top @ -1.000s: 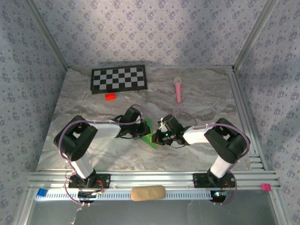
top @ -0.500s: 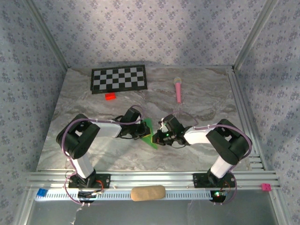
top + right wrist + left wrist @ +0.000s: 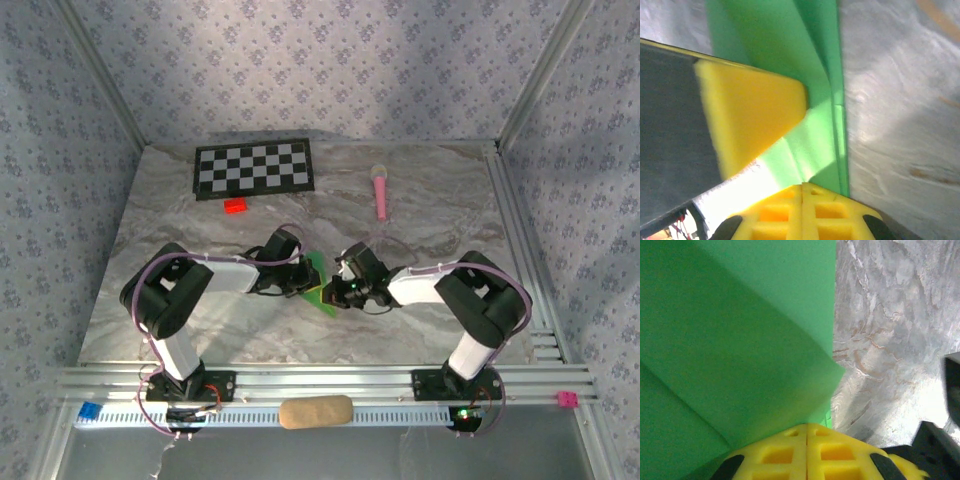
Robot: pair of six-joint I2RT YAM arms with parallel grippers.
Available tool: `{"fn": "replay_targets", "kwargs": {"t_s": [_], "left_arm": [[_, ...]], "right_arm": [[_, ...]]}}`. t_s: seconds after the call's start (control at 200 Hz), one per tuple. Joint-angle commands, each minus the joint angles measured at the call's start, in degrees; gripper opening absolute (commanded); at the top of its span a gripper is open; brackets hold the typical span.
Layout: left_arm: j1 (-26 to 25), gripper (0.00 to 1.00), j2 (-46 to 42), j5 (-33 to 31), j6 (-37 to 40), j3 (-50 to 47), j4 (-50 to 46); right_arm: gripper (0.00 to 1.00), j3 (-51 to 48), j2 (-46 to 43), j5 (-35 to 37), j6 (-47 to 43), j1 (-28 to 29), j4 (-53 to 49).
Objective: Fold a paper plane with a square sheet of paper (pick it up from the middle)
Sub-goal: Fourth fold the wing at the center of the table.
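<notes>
The square sheet of paper (image 3: 316, 272) is bright green, folded, and lies mid-table between my two grippers. My left gripper (image 3: 302, 285) is shut at its left edge. In the left wrist view its yellow fingertips (image 3: 806, 429) are pressed together where a green flap (image 3: 740, 340) rises close to the camera. My right gripper (image 3: 336, 292) is shut, its tips (image 3: 802, 188) resting on the folded paper (image 3: 820, 145) near its long straight edge. The left gripper's yellow finger (image 3: 752, 117) lies across the paper in the right wrist view.
A black-and-white checkerboard (image 3: 253, 168) and a small red block (image 3: 235, 206) lie at the back left. A pink microphone-shaped toy (image 3: 381, 190) is at the back right. A tan pad (image 3: 315, 411) sits on the front rail between the arm bases.
My right gripper has slid a little to the left, closer over the paper. The green flap looks lower and smaller. The left gripper has barely moved.
</notes>
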Motion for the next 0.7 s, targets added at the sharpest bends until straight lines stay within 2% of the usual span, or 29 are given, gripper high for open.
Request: {"fn": "replay_targets", "kwargs": {"t_s": [0.0,0.19,0.445,0.695], "left_arm": [[0.42,0.08,1.33,-2.23,-0.20,-1.04,-1.08],[1.81,0.09,1.29,-2.22,0.25,-0.78,-0.87],[6.81,0.09,2.51,-0.82,1.31,-0.69,1.24],[9.10,0.09,3.48,-0.50,2.68,1.59,-0.81]], "right_arm": [[0.02,-3.88,1.38,2.46,1.02,0.62,-3.03],[0.02,-6.67,-0.48,2.38,0.16,0.25,-4.03],[0.01,-6.67,-0.19,1.60,-0.74,-0.26,-4.98],[0.01,-6.59,-0.06,0.97,-1.39,-0.43,-5.34]]}}
